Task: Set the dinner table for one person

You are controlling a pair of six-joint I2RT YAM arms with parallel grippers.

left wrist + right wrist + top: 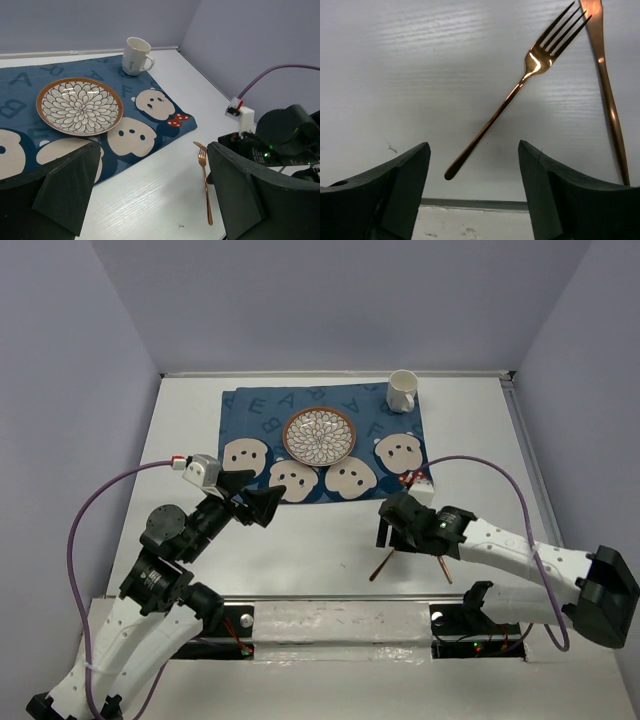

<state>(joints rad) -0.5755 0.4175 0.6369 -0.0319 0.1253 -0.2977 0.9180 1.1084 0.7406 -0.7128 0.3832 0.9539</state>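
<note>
The dinner table (300,555) is a matte white tabletop. A copper fork (381,566) and a copper knife (443,568) lie on it near the front edge, right of centre. My right gripper (393,535) hovers open and empty just above the fork. In the right wrist view the fork (520,87) lies slanted with its handle end between my open fingers (400,185), and the knife (607,90) lies to its right. My left gripper (255,495) is open and empty by the mat's front edge. The left wrist view shows the fork (204,180) too.
A dark blue mat (255,415) with pale cartoon faces lies at the back. On it stand a patterned plate (319,435) with a brown rim and a white mug (401,392) at the back right corner. Walls enclose the table on three sides.
</note>
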